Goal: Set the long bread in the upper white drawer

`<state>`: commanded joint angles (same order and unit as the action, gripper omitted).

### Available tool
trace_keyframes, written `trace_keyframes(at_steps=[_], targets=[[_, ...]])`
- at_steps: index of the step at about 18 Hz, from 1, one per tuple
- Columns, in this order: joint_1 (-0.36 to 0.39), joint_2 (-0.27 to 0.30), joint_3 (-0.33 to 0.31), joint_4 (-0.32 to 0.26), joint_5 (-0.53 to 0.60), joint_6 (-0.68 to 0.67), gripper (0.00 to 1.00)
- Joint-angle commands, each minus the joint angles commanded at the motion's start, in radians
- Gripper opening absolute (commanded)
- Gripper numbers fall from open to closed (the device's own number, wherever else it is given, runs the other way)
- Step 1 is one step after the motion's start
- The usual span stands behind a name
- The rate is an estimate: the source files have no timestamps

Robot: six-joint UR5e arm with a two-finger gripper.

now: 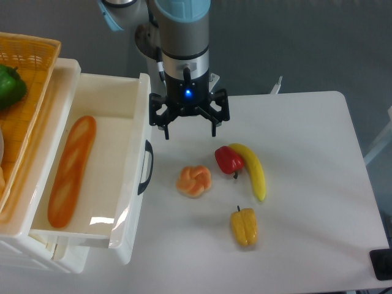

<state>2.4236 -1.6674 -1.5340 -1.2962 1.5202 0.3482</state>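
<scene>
Camera view from above: the long orange-brown baguette-shaped bread (71, 170) lies flat inside the big deep white plastic drawer (136, 92), along the drawer's left wall, one end near the back wall and the other near the front edge. The drawer stands pulled out, its dark curved handle (146, 166) facing the white counter (306, 184).

The two-finger tool (189, 127) hangs over the counter just right of the drawer's right wall, fingers spread and grasping nothing. The placement looks done as things lie.

To the right of the drawer sit 1 small round knotted bun (194, 180), 1 red pepper (228, 160) touching a yellow banana (252, 171), and 1 yellow pepper (244, 226) nearer the front of the counter. An orange wicker basket (30, 52) sits left of the drawer, holding a green pepper (10, 86).

What could go wrong: the tool hovers close to the drawer's right wall, so a sideways or downward move could knock the wall and jolt the loaf. A low pass away from the drawer could strike the bun or the red pepper, which lie well below the fingers.
</scene>
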Motion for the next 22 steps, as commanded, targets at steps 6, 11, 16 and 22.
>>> trace_keyframes(at_steps=[6,11,16,22], targets=[[0.031,-0.038,0.002,0.000,0.002,0.049,1.00],[0.052,-0.081,-0.003,-0.002,0.072,0.083,1.00],[0.095,-0.121,0.002,-0.002,0.077,0.139,1.00],[0.137,-0.140,0.009,-0.003,0.074,0.190,1.00]])
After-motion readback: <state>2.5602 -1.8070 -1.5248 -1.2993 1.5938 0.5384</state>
